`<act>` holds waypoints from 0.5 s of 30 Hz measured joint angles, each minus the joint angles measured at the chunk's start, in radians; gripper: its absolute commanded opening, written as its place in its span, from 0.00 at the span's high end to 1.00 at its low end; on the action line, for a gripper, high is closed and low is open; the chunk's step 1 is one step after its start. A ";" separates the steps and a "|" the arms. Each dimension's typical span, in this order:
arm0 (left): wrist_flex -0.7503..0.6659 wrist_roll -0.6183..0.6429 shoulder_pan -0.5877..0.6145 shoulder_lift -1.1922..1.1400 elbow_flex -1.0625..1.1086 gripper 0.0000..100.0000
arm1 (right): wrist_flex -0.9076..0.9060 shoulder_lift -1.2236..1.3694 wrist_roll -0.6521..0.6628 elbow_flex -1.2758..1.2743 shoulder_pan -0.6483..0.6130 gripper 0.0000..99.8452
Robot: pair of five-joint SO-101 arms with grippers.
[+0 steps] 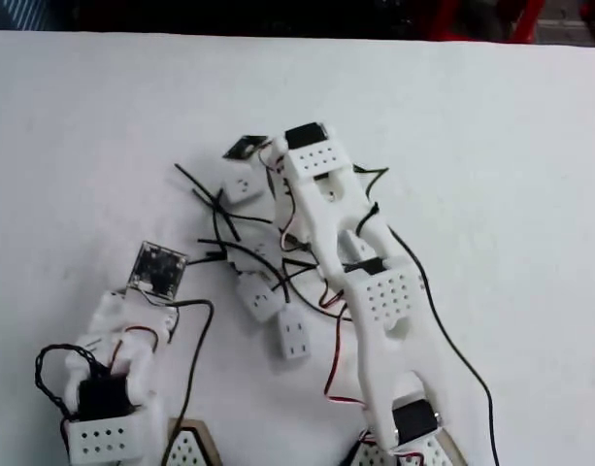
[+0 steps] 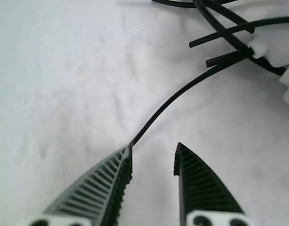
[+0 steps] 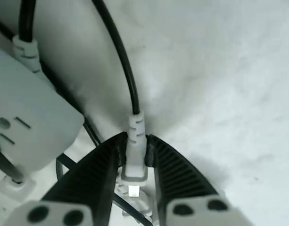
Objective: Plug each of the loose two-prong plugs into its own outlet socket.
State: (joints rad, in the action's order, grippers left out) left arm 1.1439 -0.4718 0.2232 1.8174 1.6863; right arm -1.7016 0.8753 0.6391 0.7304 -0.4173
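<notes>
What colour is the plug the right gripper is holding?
The plug is white, on a black cord. It shows best in the right wrist view, pinched in the right gripper.

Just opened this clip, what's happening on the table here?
The right claw is shut on a white plug, beside an outlet block in the tangle mid-table. Its prongs show between the claw's fingers. The left claw is open over the table, a black cord ending at one fingertip.
</notes>
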 measured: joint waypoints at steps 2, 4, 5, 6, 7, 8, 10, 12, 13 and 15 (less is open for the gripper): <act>0.000 0.000 0.000 0.000 0.000 0.84 | 0.000 -0.011 0.002 0.000 0.000 0.98; 0.000 0.000 0.000 0.000 0.000 0.84 | 0.000 -0.054 0.002 -0.002 0.000 0.98; 0.000 0.000 0.000 0.000 0.000 0.84 | 0.000 -0.087 0.002 -0.002 0.002 0.98; 0.000 0.000 0.000 0.000 0.000 0.84 | -0.002 -0.123 0.002 -0.002 0.002 0.98; 0.000 0.000 0.000 0.000 0.000 0.84 | -0.005 -0.163 -0.005 -0.003 0.002 0.98; 0.000 0.000 0.000 0.000 0.000 0.84 | -0.005 -0.206 -0.018 -0.009 0.002 0.98; 0.000 0.000 0.000 0.000 0.000 0.84 | -0.006 -0.302 -0.049 -0.048 0.006 0.98; 0.000 0.000 0.000 0.000 0.000 0.84 | -0.008 -0.399 -0.089 -0.103 0.015 0.98; 0.000 0.000 0.000 0.000 0.000 0.84 | -0.009 -0.448 -0.110 -0.135 0.018 0.98; 0.000 0.000 0.000 0.000 0.000 0.84 | -0.011 -0.546 -0.160 -0.199 0.021 0.98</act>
State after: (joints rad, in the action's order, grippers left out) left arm 1.1439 -0.4718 0.2232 1.8174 1.6863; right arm -1.7123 0.3291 0.4795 0.5309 -0.3959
